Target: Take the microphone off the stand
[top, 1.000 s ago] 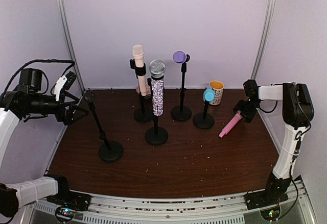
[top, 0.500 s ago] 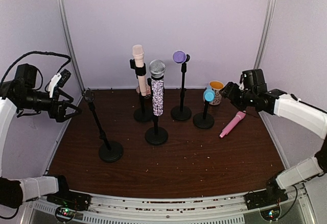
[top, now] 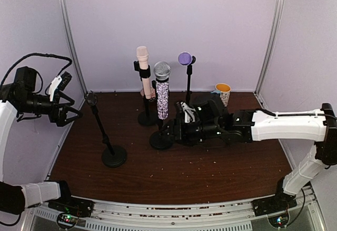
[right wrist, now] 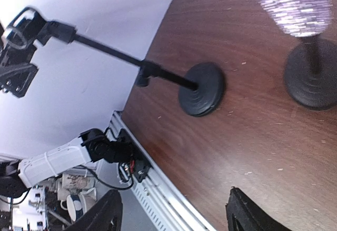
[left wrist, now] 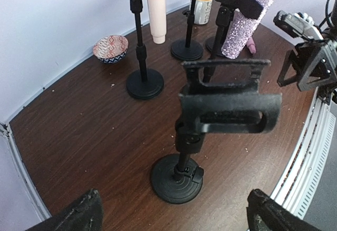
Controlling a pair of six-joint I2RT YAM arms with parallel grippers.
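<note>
A glittery silver microphone (top: 162, 91) stands clipped upright in its stand (top: 160, 139) at mid-table. A cream microphone (top: 142, 70) and a purple-headed one (top: 184, 58) sit in stands behind it. My right gripper (top: 169, 131) reaches across the table and hovers open beside the glittery microphone's stand base (right wrist: 313, 78), holding nothing (right wrist: 174, 215). My left gripper (top: 73, 98) is open at the far left, facing the empty clip (left wrist: 229, 104) of a tilted black stand (top: 113, 156), apart from it (left wrist: 174, 215).
An orange-rimmed cup (top: 223, 91) stands at the back right, and a patterned bowl (left wrist: 110, 47) near the back wall. My right arm (top: 284, 123) spans the table's right half and hides what lies behind it. Metal rail (top: 174, 215) along the near edge.
My right arm has swung from the right side, where a pink microphone lay on the table, across to the centre beside the glittery microphone's stand. The left gripper drew back slightly leftward.
</note>
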